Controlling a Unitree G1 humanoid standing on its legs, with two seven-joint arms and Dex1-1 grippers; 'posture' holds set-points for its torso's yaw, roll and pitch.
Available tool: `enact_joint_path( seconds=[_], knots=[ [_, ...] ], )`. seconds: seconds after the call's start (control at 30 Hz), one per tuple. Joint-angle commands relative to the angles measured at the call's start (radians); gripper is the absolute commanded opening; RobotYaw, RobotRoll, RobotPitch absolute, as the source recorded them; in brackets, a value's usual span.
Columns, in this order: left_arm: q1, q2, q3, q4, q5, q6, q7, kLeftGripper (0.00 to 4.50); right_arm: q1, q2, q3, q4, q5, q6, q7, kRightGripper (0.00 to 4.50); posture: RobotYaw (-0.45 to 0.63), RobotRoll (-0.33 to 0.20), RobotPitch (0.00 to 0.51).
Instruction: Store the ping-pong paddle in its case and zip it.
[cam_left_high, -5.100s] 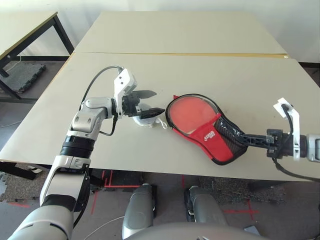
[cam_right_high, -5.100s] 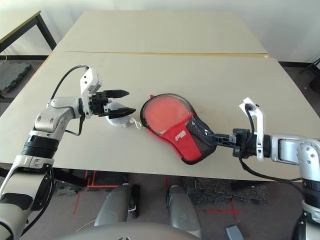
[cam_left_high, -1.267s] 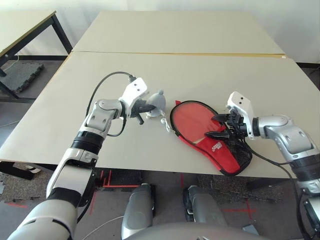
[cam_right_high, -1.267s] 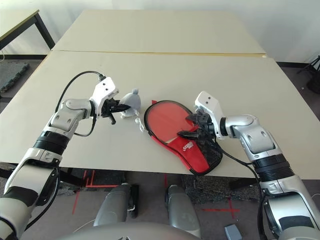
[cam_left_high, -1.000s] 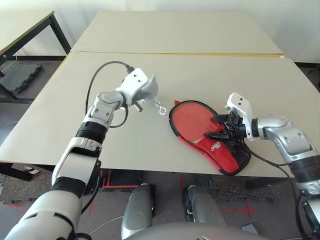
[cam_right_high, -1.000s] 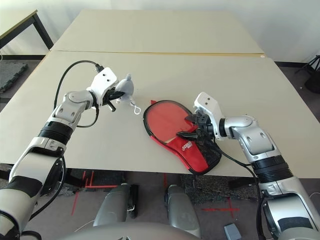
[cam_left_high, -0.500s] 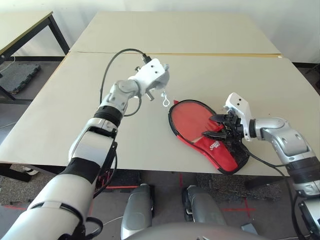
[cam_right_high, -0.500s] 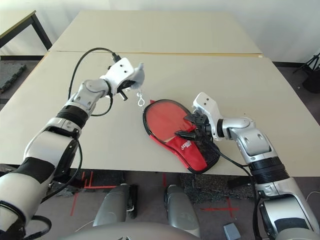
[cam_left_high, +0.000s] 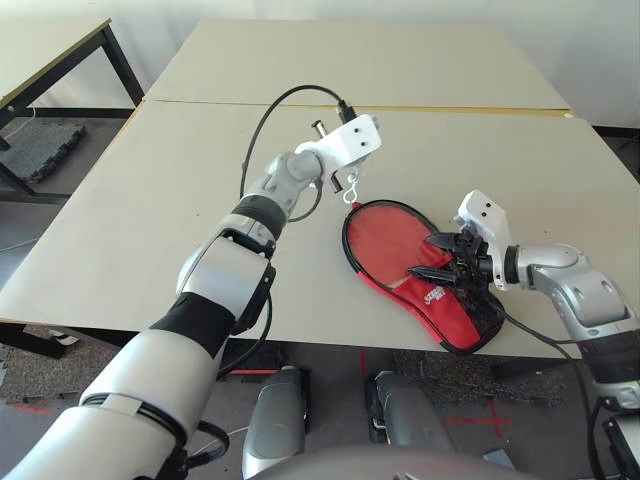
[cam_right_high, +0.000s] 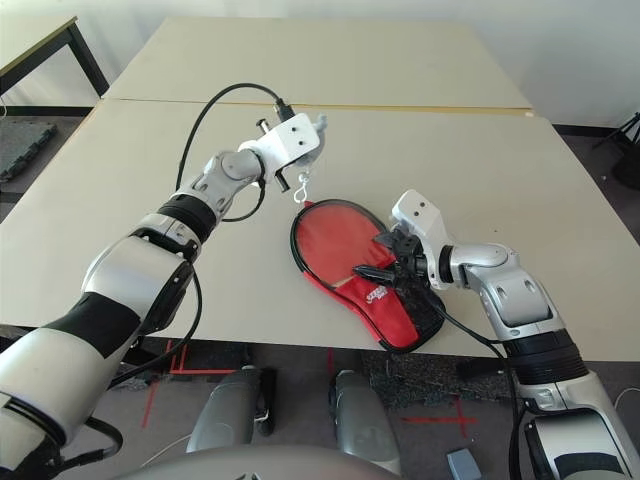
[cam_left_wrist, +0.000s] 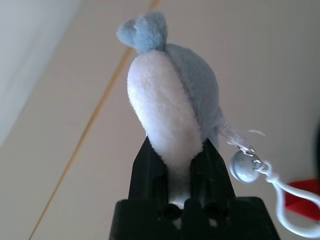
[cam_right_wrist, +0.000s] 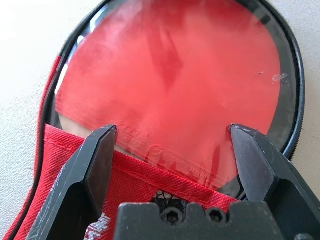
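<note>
Paddle lies fully sheathed in case on table. Left gripper pinches plush toy aloft beside case. Right gripper poised wide over paddle face. Next likely: carry plush toy onward, let go.

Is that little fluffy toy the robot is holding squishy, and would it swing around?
Probably squishy: the plush toy looks soft and fuzzy, and its white end narrows where the left gripper has its jaws shut on it. It likely weighs little. The small bell and white loop hang loose, so they would probably swing and jingle.
</note>
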Motion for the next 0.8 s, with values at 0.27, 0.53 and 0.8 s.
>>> enact_joint_path(
  seconds=[0.27,0.53,0.8],
  knots=[
    [0.06,-0.04,-0.068,-0.006,0.041,-0.092,-0.186,0.24,0.033,0.013,0.046,0.039,0.0,0.05,-0.004,4.5,-0.05,0.0,0.106],
    [0.09,-0.048,-0.081,-0.028,0.022,-0.096,-0.372,0.23,0.027,0.017,0.047,0.046,-0.001,0.044,-0.006,4.5,-0.05,0.0,0.103],
    [0.113,-0.019,-0.077,-0.078,0.011,-0.089,-0.462,0.58,0.026,0.015,0.047,0.048,-0.003,0.042,-0.005,4.5,-0.05,0.0,0.103]
  ],
)
